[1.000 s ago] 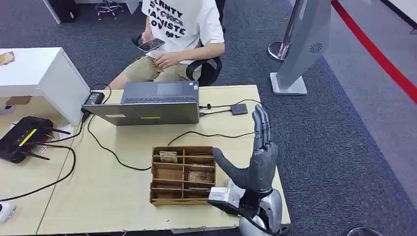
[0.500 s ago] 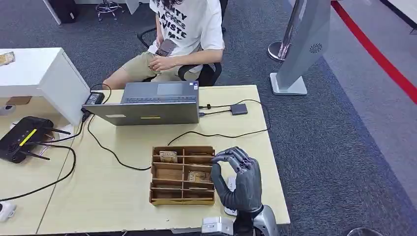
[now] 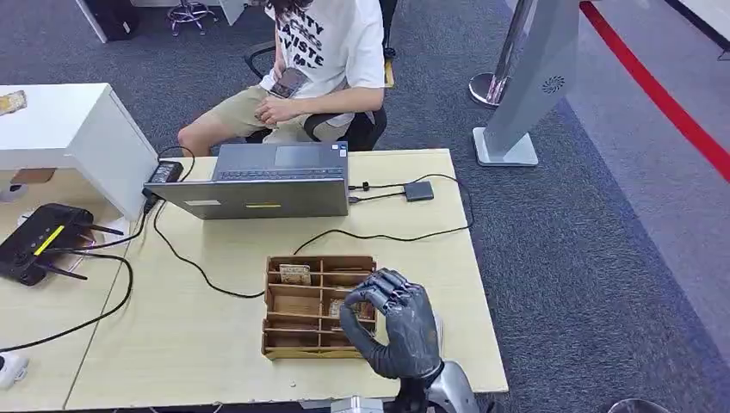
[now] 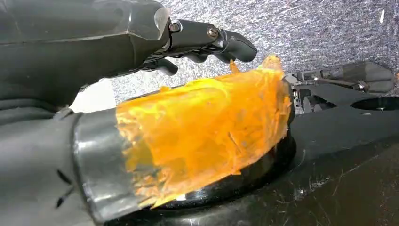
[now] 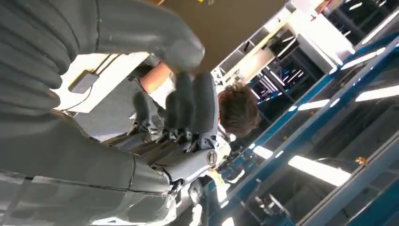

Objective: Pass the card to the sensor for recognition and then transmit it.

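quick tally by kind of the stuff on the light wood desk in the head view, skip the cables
laptop: 1
wooden divided tray: 1
small dark box on the cables: 1
black router: 1
black power brick: 1
white sensor pad: 1
white device: 1
total: 7
The right hand reaches over the tray.

Pale wooden table (image 3: pixel 215 361); laptop (image 3: pixel 258 181), black cables (image 3: pixel 185 258), small dark box (image 3: pixel 418 190), compartmented wooden tray (image 3: pixel 297 305)
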Robot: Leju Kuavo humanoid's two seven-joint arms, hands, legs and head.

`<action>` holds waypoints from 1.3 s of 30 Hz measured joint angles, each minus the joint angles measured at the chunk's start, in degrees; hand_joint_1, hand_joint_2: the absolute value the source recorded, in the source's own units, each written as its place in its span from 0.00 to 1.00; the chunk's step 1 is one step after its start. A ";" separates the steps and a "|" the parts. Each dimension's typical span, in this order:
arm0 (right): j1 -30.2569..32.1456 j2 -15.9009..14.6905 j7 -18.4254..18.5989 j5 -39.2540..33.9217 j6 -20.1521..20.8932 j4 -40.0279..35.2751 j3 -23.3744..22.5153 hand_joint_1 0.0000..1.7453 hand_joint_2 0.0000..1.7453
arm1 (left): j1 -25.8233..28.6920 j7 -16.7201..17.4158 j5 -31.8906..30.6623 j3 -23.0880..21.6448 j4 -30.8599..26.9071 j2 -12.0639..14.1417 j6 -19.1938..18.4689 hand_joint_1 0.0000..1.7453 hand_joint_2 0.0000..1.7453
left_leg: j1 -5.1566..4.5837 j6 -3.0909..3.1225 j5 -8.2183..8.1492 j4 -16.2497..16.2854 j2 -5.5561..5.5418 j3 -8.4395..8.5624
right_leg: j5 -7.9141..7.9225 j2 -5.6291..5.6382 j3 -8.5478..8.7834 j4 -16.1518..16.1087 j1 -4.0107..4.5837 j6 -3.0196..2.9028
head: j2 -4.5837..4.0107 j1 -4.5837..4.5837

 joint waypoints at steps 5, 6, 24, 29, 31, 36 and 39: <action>-1.74 -0.70 1.27 1.14 0.33 1.99 1.82 0.48 1.00 | 0.00 0.00 0.00 0.00 0.00 0.15 -0.26 0.00 0.00 | 0.00 0.00 0.00 0.00 0.00 0.00 | 0.00 0.00 0.00 0.00 0.01 0.00 | 0.00 0.00; -2.13 -0.88 1.79 1.51 0.28 2.41 2.17 0.49 1.00 | 0.00 0.00 0.00 0.00 0.00 0.15 -0.26 0.00 0.00 | 0.00 0.00 0.00 0.00 0.00 0.00 | 0.00 0.00 0.00 0.00 0.01 0.00 | 0.00 0.02; -4.47 -2.54 5.64 5.01 -0.18 5.82 5.12 0.52 1.00 | 0.02 0.11 -0.02 0.00 0.00 0.31 -0.35 0.00 0.00 | 0.00 0.00 0.00 0.00 0.00 -0.01 | 0.00 0.00 0.00 0.00 0.01 0.00 | 0.00 0.02; -4.60 -2.69 6.03 5.45 -0.20 6.23 5.29 0.46 1.00 | 0.02 0.11 -0.02 0.00 0.00 0.31 -0.35 0.00 0.00 | 0.00 0.00 0.00 0.00 0.00 -0.01 | 0.00 -0.01 0.00 0.00 0.01 0.00 | 0.00 0.02; -4.66 -2.71 6.43 5.97 -0.26 6.56 5.31 0.46 1.00 | 0.02 0.11 -0.02 0.00 0.00 0.31 -0.35 0.00 0.00 | 0.00 0.00 0.00 0.00 0.00 -0.01 | 0.00 -0.01 0.00 0.00 0.01 0.00 | 0.00 0.02; -5.07 -2.71 7.19 7.06 -0.44 7.41 5.34 0.46 1.00 | 0.02 0.13 -0.09 0.00 0.00 0.31 -0.37 0.00 0.00 | 0.00 0.00 0.00 0.00 0.00 -0.01 | 0.00 0.00 0.00 0.00 0.01 0.00 | 0.00 0.02; -5.37 -2.71 7.59 7.83 -0.46 7.92 5.38 0.46 1.00 | 0.02 0.13 -0.09 0.00 0.00 0.31 -0.37 0.00 0.00 | 0.00 0.00 0.00 0.00 0.00 -0.01 | 0.00 -0.01 0.00 0.00 0.01 0.00 | 0.00 0.02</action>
